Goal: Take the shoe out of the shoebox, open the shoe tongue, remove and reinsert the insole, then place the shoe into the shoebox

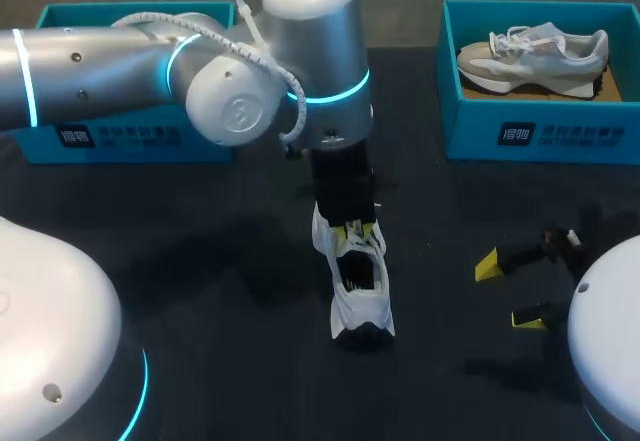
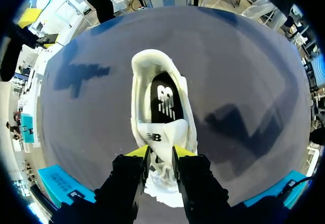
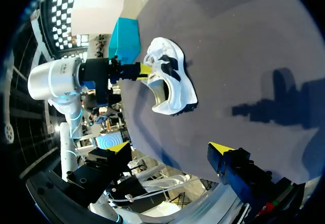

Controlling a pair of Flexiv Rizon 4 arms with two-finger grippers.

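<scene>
A white shoe (image 1: 360, 286) stands on the dark table at the middle, heel toward the front edge. My left arm comes in from the left and hangs over the shoe's laced part. Its gripper (image 1: 357, 231) is shut on the tongue. In the left wrist view the yellow tips of the left gripper (image 2: 160, 153) pinch the white tongue (image 2: 161, 135) from both sides, and the black insole (image 2: 165, 99) shows inside the shoe (image 2: 141, 97). My right gripper (image 1: 508, 291) stands open and empty to the right of the shoe. The right wrist view shows the right gripper (image 3: 169, 148) open, the shoe (image 3: 175, 89) ahead of it.
A teal shoebox (image 1: 540, 136) at the back right holds a second, grey-and-white shoe (image 1: 535, 53). Another teal box (image 1: 120, 136) stands at the back left, partly behind my left arm. Bare dark tabletop lies around the white shoe.
</scene>
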